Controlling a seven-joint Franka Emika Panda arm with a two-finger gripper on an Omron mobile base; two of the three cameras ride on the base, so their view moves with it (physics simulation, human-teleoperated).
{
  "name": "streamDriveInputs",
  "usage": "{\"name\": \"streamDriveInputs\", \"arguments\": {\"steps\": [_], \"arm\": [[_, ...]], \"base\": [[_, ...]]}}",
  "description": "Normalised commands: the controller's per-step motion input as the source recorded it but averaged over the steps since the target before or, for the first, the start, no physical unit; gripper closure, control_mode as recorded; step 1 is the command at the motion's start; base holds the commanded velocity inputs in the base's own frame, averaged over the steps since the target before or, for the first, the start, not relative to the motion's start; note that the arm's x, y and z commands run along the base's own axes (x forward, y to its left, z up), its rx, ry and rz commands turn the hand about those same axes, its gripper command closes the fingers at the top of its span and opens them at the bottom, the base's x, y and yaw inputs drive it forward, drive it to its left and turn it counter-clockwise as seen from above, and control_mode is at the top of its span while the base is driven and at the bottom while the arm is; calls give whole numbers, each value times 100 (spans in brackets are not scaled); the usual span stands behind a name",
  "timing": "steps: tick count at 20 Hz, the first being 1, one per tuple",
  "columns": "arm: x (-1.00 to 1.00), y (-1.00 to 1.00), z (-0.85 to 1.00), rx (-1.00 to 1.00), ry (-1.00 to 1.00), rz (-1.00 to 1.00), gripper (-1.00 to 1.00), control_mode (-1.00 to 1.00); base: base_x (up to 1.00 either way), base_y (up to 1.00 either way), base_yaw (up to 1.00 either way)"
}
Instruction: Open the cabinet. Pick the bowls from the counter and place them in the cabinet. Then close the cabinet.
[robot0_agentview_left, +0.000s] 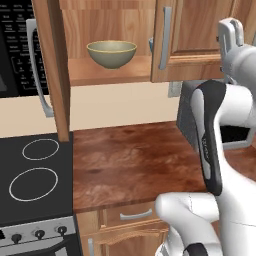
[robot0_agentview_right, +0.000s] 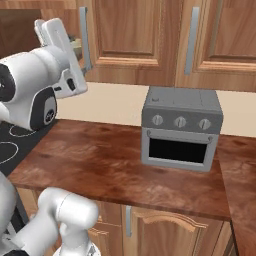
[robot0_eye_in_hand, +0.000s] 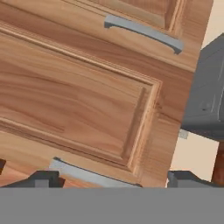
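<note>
Two doors of the cabinet (robot0_agentview_left: 192, 40) differ, I see: the left swung open, the right nearly shut, with the counter (robot0_agentview_left: 130, 160) below, both bowls on its shelf, the olive-yellow bowl (robot0_agentview_left: 111, 53) in full sight, and my gripper (robot0_eye_in_hand: 111, 177) spread wide, holding nothing.

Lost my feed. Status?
Gripper open, facing the right cabinet door. Left door open. Olive bowl shelved. Counter holds a toaster oven.

Toaster oven (robot0_agentview_right: 180, 128) on counter (robot0_agentview_left: 130, 160), left door (robot0_agentview_left: 54, 65) ajar
</note>
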Motion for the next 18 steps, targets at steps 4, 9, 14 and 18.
{"name": "streamDriveInputs", "arguments": {"steps": [4, 9, 14, 18], "arm": [[-62, 12, 0, -9, 0, 0, -100, -100], [-54, 24, 0, -13, 9, 0, -100, -100], [-59, 24, 0, -14, 9, 0, -100, -100], [-62, 29, 0, -15, 3, 0, -100, -100]], "base": [[0, 0, 0], [0, 0, 0], [0, 0, 0], [0, 0, 0]]}}
